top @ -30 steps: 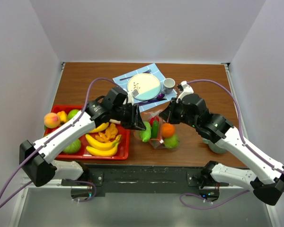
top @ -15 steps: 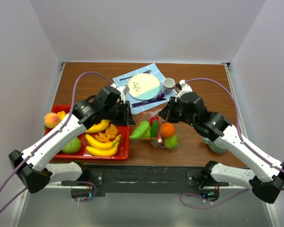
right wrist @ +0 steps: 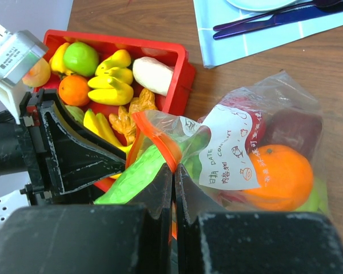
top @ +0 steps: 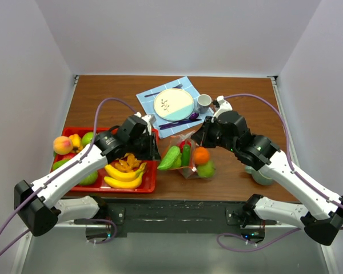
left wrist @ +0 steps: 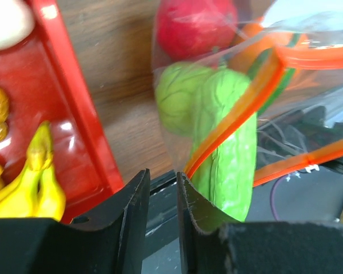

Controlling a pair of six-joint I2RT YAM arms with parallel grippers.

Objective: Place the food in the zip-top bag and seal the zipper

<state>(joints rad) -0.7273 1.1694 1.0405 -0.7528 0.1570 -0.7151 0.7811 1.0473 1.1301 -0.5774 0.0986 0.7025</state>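
The white label (right wrist: pixel 228 149) on the zip-top bag (right wrist: pixel 277 91) reads "DATE" and "CONTENT", with Korean characters alongside.

Clear zip-top bag (right wrist: pixel 231 145) lies unsealed, holding cucumber (right wrist: pixel 138 174) and orange (right wrist: pixel 277 171).

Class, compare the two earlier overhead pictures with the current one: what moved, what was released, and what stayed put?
The left gripper has drawn back from the zip-top bag toward the red tray, empty. The cucumber has slid a little left and pokes out of the bag's mouth. The right gripper stays clamped on the zipper.
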